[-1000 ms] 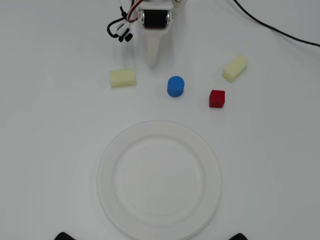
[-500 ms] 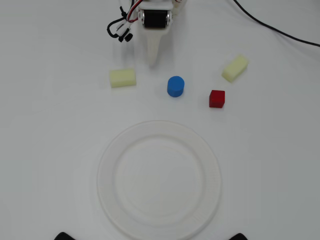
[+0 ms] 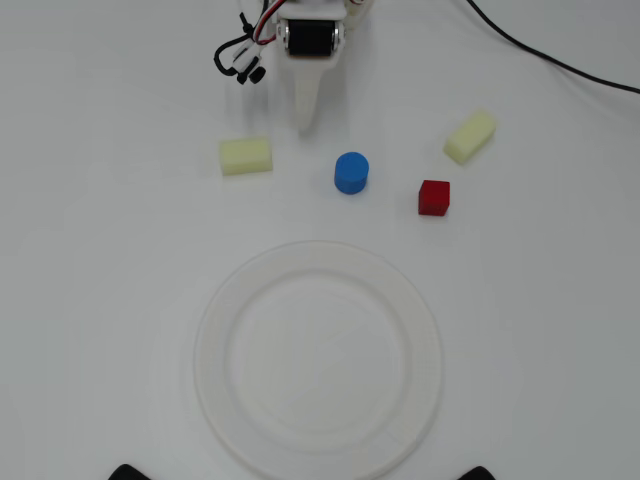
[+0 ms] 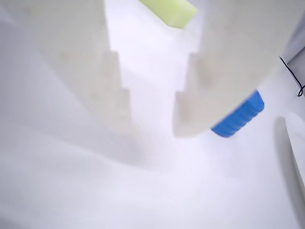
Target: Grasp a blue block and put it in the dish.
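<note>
Nothing is done yet: the gripper [image 4: 151,112] hangs with its jaws parted and empty, though blur makes the gap hard to judge, the blue block [image 3: 351,172] sits just outside one jaw on the table, and the dish [image 3: 318,358] lies bare well beyond.

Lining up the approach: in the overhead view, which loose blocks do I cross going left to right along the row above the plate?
Pale yellow block → blue block → red cube → second pale yellow block, lying tilted. The gripper points down between the first two, empty.
</note>
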You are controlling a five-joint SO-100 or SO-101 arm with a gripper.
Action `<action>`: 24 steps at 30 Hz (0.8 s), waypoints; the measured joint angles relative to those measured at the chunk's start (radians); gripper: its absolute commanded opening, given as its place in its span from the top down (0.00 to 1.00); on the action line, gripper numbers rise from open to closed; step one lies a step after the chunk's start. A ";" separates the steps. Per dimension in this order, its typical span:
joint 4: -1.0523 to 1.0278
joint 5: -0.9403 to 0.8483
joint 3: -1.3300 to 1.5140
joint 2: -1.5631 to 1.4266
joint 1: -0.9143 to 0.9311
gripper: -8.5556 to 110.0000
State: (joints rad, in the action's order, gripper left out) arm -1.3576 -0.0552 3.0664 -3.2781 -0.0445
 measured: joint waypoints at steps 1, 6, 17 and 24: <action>0.000 0.000 0.000 0.000 0.000 0.87; 0.000 -0.025 0.000 0.000 -0.015 0.93; 0.044 -0.081 -0.014 0.000 -0.034 0.93; 0.114 -0.083 -0.195 0.176 -0.077 0.92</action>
State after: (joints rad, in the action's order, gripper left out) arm -1.2441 -0.1381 2.8716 -3.1017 -0.1212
